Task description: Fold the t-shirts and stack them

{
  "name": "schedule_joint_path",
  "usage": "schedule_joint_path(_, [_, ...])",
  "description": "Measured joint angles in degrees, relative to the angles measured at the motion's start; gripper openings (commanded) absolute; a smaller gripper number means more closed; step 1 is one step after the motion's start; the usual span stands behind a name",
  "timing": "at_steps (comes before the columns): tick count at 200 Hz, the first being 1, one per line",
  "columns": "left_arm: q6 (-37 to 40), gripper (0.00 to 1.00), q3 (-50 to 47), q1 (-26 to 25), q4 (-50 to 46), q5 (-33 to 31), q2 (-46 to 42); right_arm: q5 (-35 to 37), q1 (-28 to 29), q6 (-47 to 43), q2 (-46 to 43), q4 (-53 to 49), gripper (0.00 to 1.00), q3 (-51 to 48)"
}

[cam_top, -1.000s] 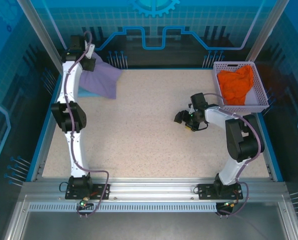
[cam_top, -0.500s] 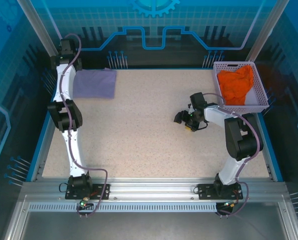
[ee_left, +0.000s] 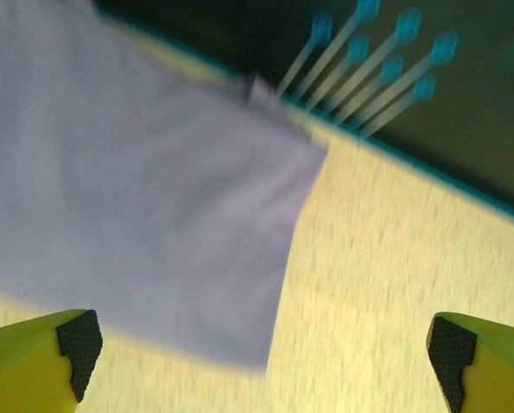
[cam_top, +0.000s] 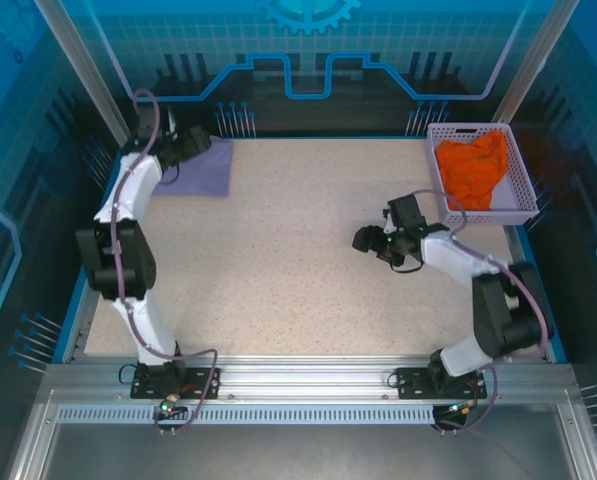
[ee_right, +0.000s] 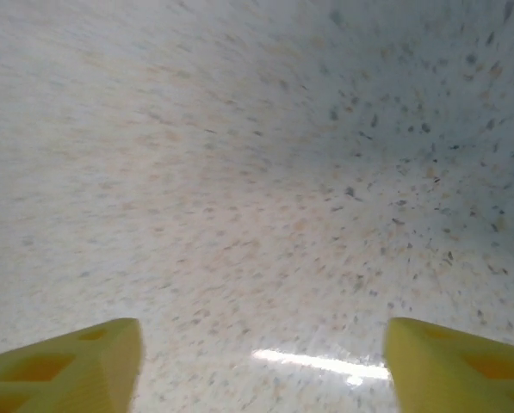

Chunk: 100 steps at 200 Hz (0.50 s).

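Note:
A folded lavender t-shirt (cam_top: 203,172) lies flat in the table's far left corner. In the left wrist view the t-shirt (ee_left: 136,189) spreads below and to the left. My left gripper (cam_top: 191,150) hovers over its far edge, open (ee_left: 265,366), with nothing between the black pads (ee_left: 80,340). An orange t-shirt (cam_top: 473,168) sits crumpled in the lattice basket (cam_top: 523,185) at the far right. My right gripper (cam_top: 367,240) hangs over bare table right of centre, its yellow fingers (ee_right: 84,361) wide apart and open (ee_right: 261,370), holding nothing.
A blue raised rim (cam_top: 318,134) runs along the table's far edge, close behind the lavender shirt. Blue pegs (ee_left: 368,60) stand just beyond that rim. The speckled tabletop (cam_top: 288,260) stretches between the two arms.
My left gripper opened and let go of the lavender shirt, which now lies flat and folded. The left arm then swung back over it. My right gripper shifted slightly and opened wider.

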Motion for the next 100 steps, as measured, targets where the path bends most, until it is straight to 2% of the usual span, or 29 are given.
schedule_joint_path(28, [-2.12,0.99,-22.69,-3.23,8.83,-0.33,-20.74,6.12,1.18,-1.49,-16.7,1.57,1.0,-3.65])
schedule_joint_path(65, [-1.27,0.99,-42.53,-2.99,24.85,-1.75,-47.63,19.1,0.72,-4.66,-38.45,2.38,1.0,-7.26])
schedule_joint_path(82, [-0.79,0.99,-49.59,-2.4,28.59,-3.32,-54.77,24.7,-1.36,-5.29,-44.59,2.23,1.0,-8.48])
schedule_joint_path(100, [-0.81,0.99,-54.6,-0.7,29.44,-5.51,-57.7,28.15,-5.22,-5.77,-46.71,2.23,1.0,-9.68])
